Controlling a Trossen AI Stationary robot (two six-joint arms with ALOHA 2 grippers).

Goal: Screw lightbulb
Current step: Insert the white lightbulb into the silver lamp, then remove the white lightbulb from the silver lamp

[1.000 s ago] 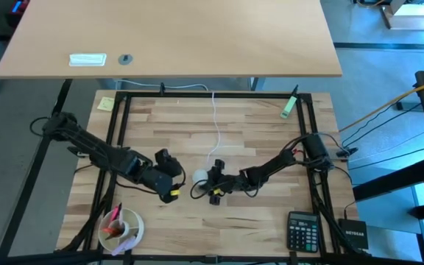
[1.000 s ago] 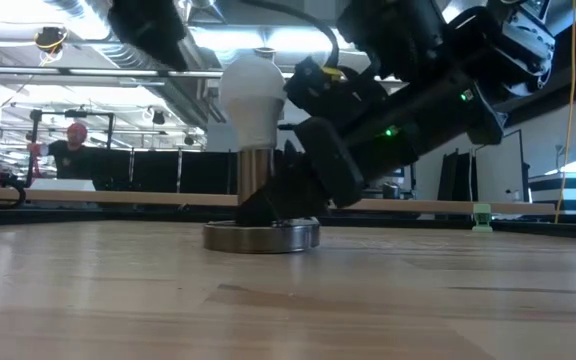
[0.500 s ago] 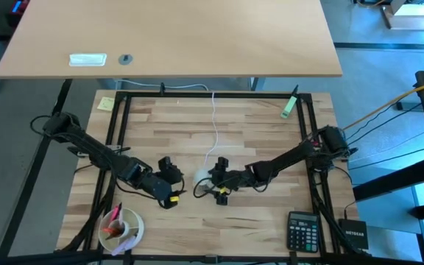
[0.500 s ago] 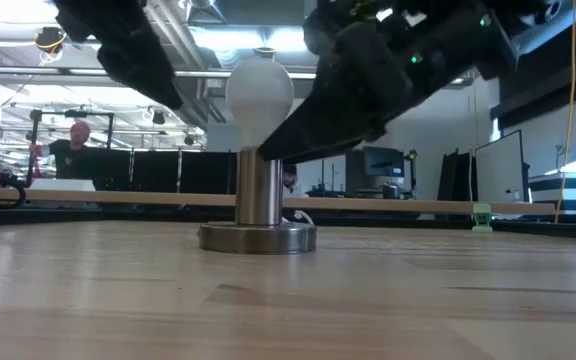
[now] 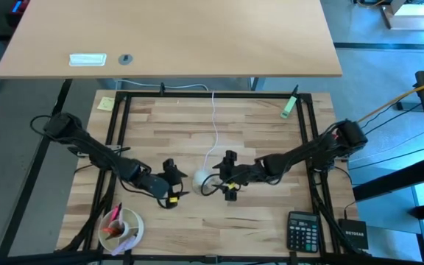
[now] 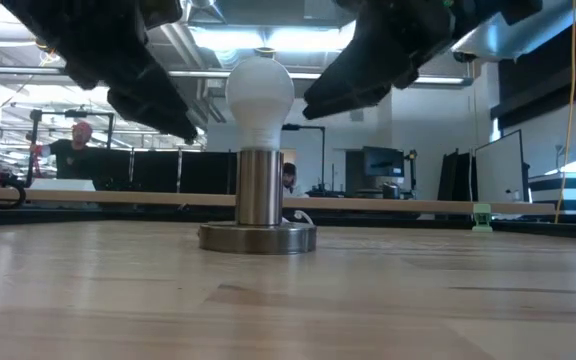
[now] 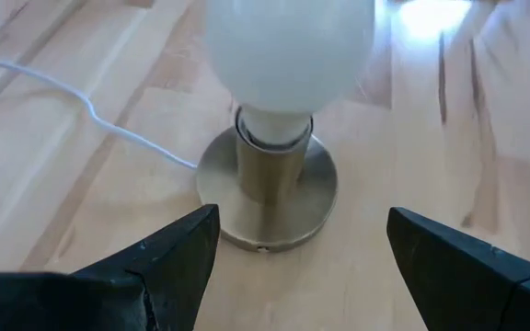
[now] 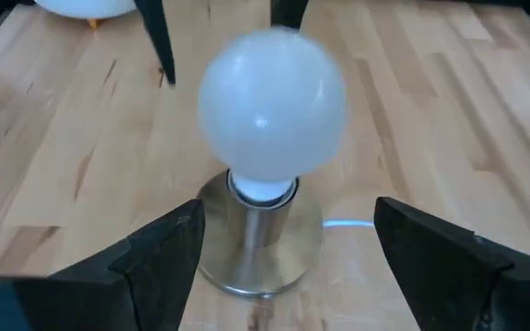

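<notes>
Upright, matte white lightbulb (image 6: 259,95) in brushed-metal socket (image 6: 258,205), left gripper (image 7: 299,267) and right gripper (image 8: 285,276) fingers wide, flanking it.

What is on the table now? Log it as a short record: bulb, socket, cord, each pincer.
bulb: upright in the socket, touched by neither pincer
socket: round metal base on the table
cord: white, runs from the socket toward the table's far edge
left pincer: open, beside the bulb, apart from it
right pincer: open, on the bulb's other side, apart from it
</notes>
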